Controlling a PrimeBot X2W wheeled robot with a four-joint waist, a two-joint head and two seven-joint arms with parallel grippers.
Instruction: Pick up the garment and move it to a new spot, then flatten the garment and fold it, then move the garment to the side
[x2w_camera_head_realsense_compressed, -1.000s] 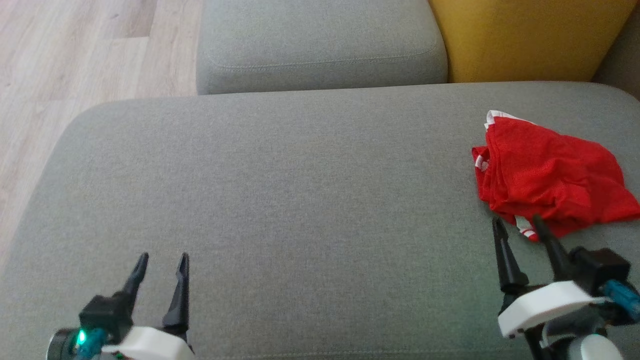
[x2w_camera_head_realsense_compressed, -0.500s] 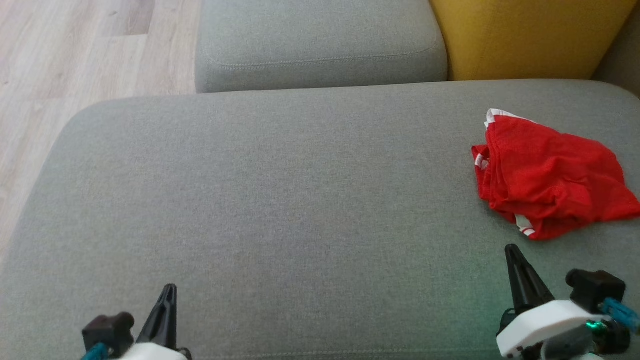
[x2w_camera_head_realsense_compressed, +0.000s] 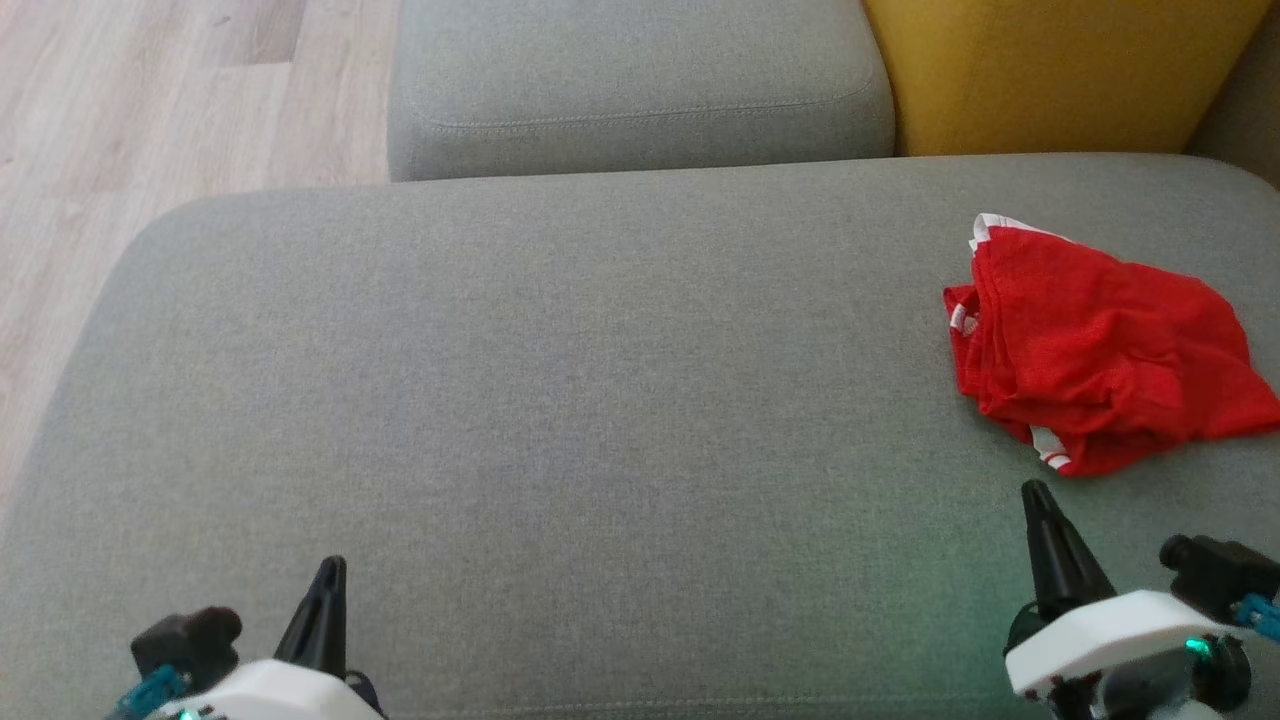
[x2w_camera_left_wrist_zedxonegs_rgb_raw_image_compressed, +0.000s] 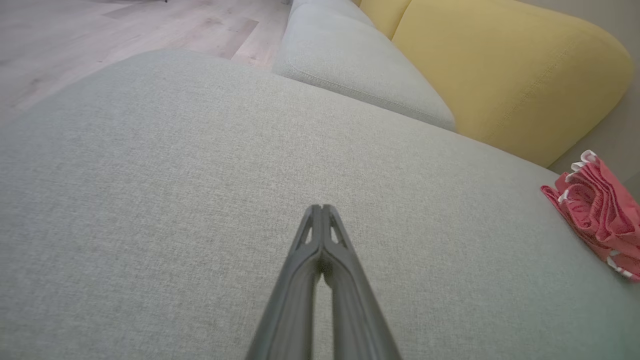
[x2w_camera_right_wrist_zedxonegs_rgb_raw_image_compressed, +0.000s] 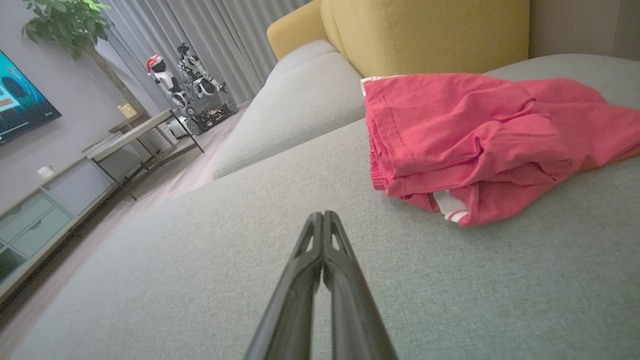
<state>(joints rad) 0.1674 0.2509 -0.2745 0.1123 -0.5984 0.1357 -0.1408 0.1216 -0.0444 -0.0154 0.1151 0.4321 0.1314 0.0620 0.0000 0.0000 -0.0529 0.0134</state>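
Note:
The garment is a red piece with white trim, lying folded and a little rumpled at the right side of the grey sofa seat. It also appears as the garment in the right wrist view and the garment at the right edge of the left wrist view. My right gripper is shut and empty, a short way in front of the garment, not touching it. My left gripper is shut and empty near the seat's front left, far from the garment. Both fingertip pairs, right gripper and left gripper, are pressed together.
A second grey cushion and a yellow backrest lie beyond the seat. Wooden floor runs along the left. The right wrist view shows a low table, a cabinet, a plant and another robot across the room.
Both grippers closed from open and drew back toward the bottom of the head view. The right gripper moved away from the garment's near edge. The garment stayed where it lies.

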